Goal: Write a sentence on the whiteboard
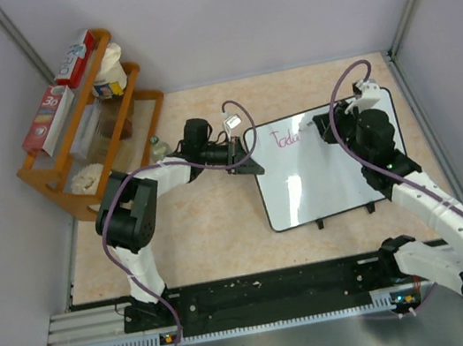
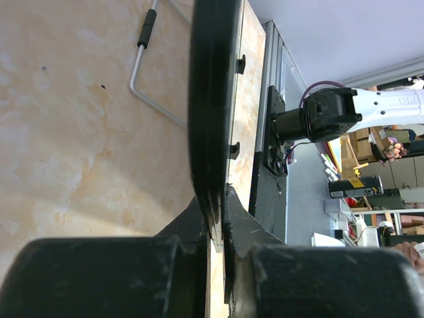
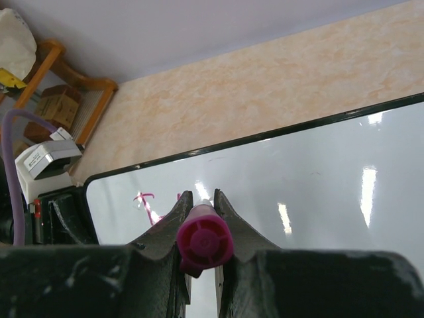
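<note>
Glossy white rectangular whiteboard point(image 1: 330, 169) with a thin black frame rests on the mottled beige bench point(image 1: 213, 221), right of centre. Its left edge is clamped in the left pincer point(image 2: 215, 209). The right pincer point(image 3: 202, 204) grips a magenta-ended marker point(image 3: 204, 242) over the pink cursive sentence point(image 1: 288, 138), barely begun. Board likely stiff, light, slippery-faced: hold by the frame, brace against pen pressure

A robotics lab test cell: plain pale partition walls point(image 1: 274, 4) box in a marbled worktop point(image 1: 215, 230), a metal mounting rail point(image 1: 261, 291) runs along 6 o'clock, and cardboard boxes point(image 2: 368, 136) stand beyond the worktop's edge.
</note>
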Motion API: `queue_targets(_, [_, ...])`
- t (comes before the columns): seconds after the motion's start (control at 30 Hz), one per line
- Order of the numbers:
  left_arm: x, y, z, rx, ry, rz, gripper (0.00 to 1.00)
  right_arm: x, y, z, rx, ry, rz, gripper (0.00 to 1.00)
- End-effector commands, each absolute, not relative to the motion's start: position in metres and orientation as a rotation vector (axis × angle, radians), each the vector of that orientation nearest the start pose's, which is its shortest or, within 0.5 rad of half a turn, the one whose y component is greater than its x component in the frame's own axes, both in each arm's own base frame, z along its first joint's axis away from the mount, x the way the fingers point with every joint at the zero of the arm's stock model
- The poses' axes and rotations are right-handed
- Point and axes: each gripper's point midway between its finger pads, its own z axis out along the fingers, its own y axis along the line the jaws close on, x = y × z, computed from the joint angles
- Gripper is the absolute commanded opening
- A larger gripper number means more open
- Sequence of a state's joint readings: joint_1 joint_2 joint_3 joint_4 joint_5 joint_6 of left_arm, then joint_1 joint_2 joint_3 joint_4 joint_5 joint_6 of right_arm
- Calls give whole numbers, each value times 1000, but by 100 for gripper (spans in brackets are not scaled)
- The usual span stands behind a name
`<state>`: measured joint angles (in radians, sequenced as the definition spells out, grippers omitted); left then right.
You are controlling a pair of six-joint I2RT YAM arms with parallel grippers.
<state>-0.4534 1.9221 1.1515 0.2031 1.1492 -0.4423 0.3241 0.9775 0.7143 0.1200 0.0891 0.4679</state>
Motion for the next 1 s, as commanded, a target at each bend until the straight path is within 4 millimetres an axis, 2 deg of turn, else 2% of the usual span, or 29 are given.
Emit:
queue_targets(0.0, [287,-336,114,816,2123,-1725,0,353,114,262,210,1690,489,0])
queue_targets(0.37, [287,-336,115,818,2120,-1724,0,345,112,231,196,1770,460,0])
queue_targets(0.7, [287,-336,116,814,2121,-1720,0,330,107,217,191,1792,449,0])
queue_targets(0.83, [288,-337,114,813,2122,-1722,0,328,105,224,196,1771,455,0])
queue_targets(0.97, [288,-337,114,813,2122,-1722,0,331,105,248,205,1720,465,0])
